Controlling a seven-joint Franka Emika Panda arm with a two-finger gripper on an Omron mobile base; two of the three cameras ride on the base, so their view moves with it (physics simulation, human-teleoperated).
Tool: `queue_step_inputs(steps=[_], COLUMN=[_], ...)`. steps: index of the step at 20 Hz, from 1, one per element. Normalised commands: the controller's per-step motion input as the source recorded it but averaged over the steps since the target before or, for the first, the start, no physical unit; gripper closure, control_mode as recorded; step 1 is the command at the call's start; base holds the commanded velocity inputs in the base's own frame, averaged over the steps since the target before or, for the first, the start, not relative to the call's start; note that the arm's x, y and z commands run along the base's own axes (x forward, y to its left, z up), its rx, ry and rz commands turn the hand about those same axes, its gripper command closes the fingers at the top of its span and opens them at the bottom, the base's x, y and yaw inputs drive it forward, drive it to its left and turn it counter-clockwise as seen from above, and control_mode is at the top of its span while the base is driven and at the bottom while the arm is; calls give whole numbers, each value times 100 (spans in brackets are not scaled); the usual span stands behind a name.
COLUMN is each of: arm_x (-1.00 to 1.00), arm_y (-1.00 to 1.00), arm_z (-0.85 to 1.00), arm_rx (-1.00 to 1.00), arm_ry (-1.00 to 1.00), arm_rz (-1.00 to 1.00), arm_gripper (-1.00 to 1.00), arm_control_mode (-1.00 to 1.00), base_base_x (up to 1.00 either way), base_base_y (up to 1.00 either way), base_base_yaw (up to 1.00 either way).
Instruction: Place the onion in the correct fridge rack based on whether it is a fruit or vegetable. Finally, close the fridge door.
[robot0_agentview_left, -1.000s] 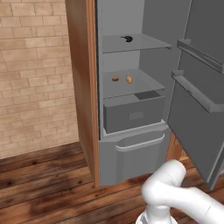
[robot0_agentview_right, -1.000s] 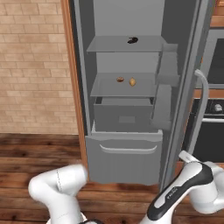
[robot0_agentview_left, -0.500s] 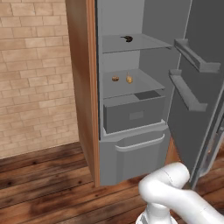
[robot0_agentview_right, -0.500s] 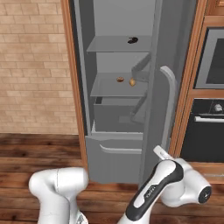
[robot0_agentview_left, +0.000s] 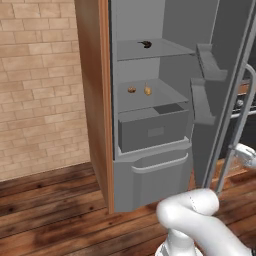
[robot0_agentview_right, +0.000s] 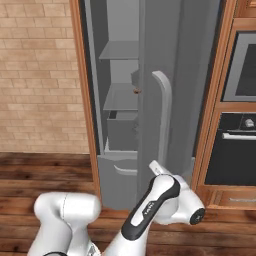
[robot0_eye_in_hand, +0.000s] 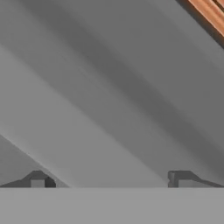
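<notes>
The onion (robot0_agentview_left: 147, 90), a small golden-brown bulb with a pointed tip, sits on the middle fridge rack (robot0_agentview_left: 160, 98). It lies just right of a rounder brown item (robot0_agentview_left: 131, 90). The fridge door (robot0_agentview_right: 182, 75) stands partly swung in, and its long pale bar handle (robot0_agentview_right: 165, 115) faces me in the right base view. From the left I see the door's inner side (robot0_agentview_left: 227, 60) with its bins. My gripper (robot0_eye_in_hand: 111, 181) is open, fingertips (robot0_eye_in_hand: 39, 181) wide apart, right up against the door's flat grey face low down. Nothing is between them.
A dark curved item (robot0_agentview_left: 145, 44) lies on the upper shelf. Below the rack are a grey drawer box (robot0_agentview_left: 152, 131) and a drawer front with a curved handle (robot0_agentview_left: 160, 165). A dark oven (robot0_agentview_right: 235, 145) in wooden cabinetry stands right of the fridge. A brick wall (robot0_agentview_left: 40, 85) is on the left.
The fridge door has swung much further towards shut, now hiding most of the interior in the right base view. My arm has followed it. The jaws have widened a little.
</notes>
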Motion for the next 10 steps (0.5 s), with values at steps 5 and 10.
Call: queue_step_inputs(steps=[5, 10], arm_x=[68, 93], arm_y=[100, 100], arm_z=[3, 13], arm_rx=[5, 0], arm_ry=[-16, -15], arm_rz=[1, 0], arm_gripper=[-100, -100], arm_control_mode=[-100, -100], base_base_x=[0, 0], base_base_y=[0, 0], base_base_yaw=[0, 0])
